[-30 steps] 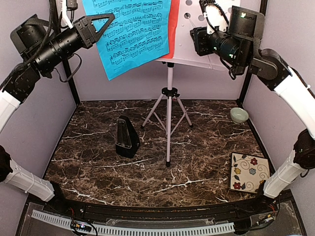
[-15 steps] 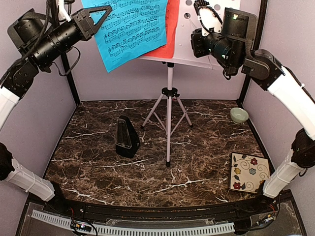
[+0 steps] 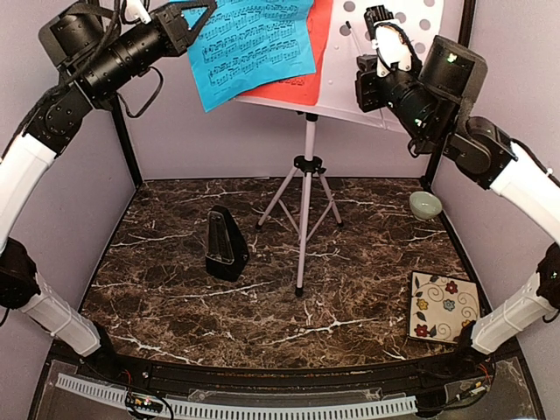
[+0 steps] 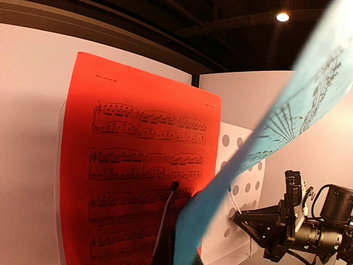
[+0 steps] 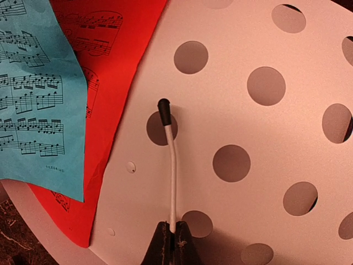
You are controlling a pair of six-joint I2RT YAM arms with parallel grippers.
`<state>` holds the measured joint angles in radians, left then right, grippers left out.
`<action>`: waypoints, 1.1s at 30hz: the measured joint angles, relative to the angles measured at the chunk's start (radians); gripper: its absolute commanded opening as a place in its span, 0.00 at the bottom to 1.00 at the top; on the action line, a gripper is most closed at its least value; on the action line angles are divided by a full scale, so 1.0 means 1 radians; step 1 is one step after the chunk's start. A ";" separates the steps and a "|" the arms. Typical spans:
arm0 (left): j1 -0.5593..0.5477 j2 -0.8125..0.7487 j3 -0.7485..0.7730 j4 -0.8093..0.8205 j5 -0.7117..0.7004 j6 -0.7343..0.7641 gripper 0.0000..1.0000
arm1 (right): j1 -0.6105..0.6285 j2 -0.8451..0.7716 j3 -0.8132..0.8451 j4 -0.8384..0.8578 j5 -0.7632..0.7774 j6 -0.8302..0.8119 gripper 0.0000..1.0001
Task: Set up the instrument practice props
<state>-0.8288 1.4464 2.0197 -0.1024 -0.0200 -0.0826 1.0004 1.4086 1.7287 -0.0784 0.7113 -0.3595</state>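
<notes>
Dark marble-patterned table [image 3: 350, 289]: carrier of all standing items.

White tripod music stand [image 3: 304, 210]: upright, feet planted around the table's middle, toward the back edge. Hole-perforated desk [image 3: 341, 83]: tilted at the top of the pole, right part bare, left part covered by pages.

Left gripper [image 3: 203, 9]: raised high above the back left corner, jaws fully closed, clamped on the upper left edge of the cyan-blue sheet-music page [image 3: 254, 44].

Right gripper [image 5: 172, 227]: raised in front of the desk's right part, jaws pinched fully together on the middle of a thin white retainer wire [image 5: 172, 176] with a black tip. Wire lying across the desk face, tip over one hole.

Cyan-blue page: in front of the red sheet-music page [image 3: 322, 35], overlapping it; bowed away from it in the left wrist view; lower left corner hanging past the desk edge.

Red page: flat against the desk's left part, lower edge visible below the cyan-blue page.

Floral square tile [image 3: 444, 306]: flat at the table's front right corner.

Black pyramid metronome [image 3: 226, 245]: upright on the table, left of the stand's feet, apart from them.

Pale green bowl [image 3: 425, 205]: upright near the right edge, toward the back right corner, well apart from the tile.
</notes>
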 measured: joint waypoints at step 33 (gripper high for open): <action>0.067 0.476 0.433 0.009 0.443 -0.146 0.00 | -0.024 -0.072 -0.215 0.295 -0.335 -0.188 0.00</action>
<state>-0.7616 1.9228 2.4527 -0.0933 0.4225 -0.2283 0.9760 1.3369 1.5139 0.2165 0.3767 -0.5476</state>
